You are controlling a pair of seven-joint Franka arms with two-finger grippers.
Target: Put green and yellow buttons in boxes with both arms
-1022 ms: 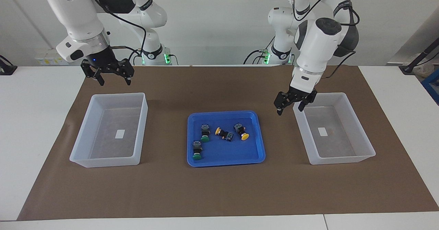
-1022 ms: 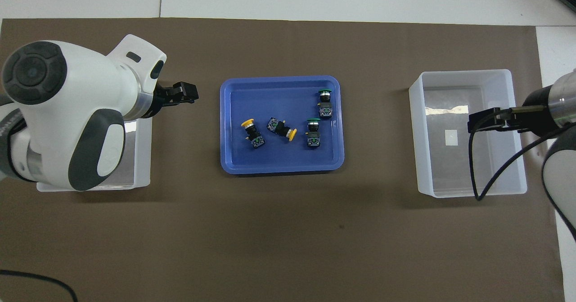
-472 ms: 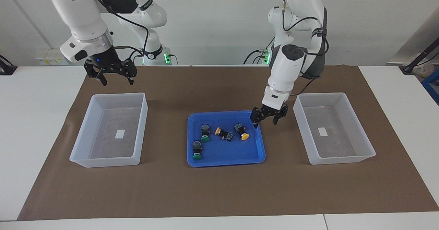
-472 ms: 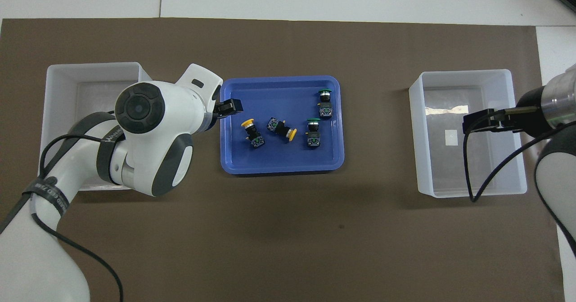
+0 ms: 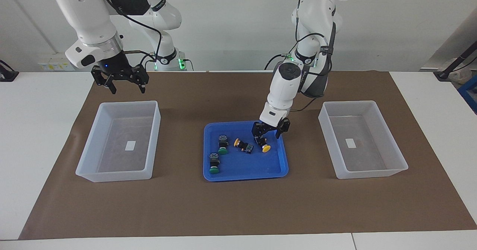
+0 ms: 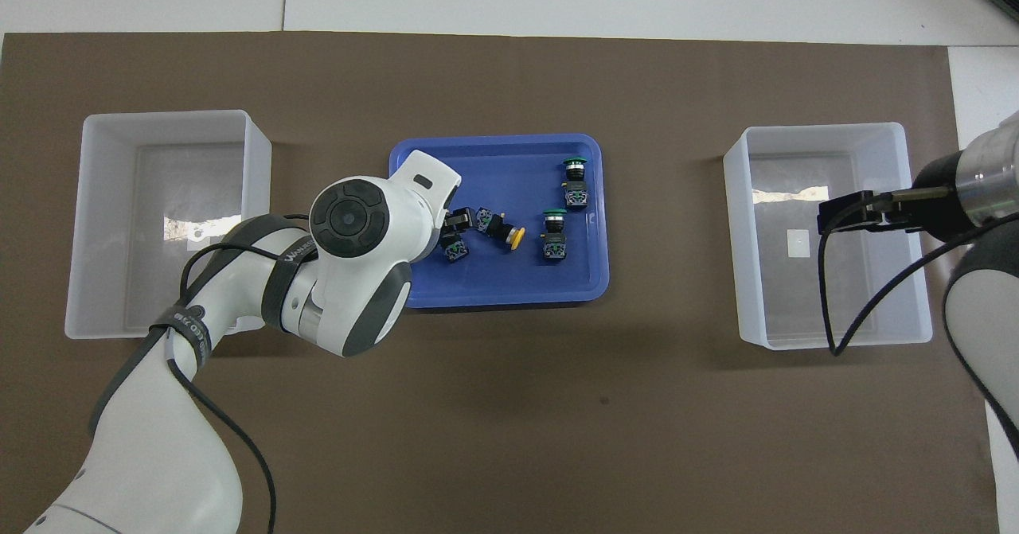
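Left gripper (image 5: 270, 132) is lowered steeply, fingers spread. Right gripper (image 5: 124, 81) is held raised, fingers spread, wrist bent downward.

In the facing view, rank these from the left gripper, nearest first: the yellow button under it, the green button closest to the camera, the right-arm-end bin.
1. Yellow-capped black button, in the blue tray, under the left gripper.
2. Green-capped black button, same tray, farthest from robots.
3. Translucent white bin, right arm's end.
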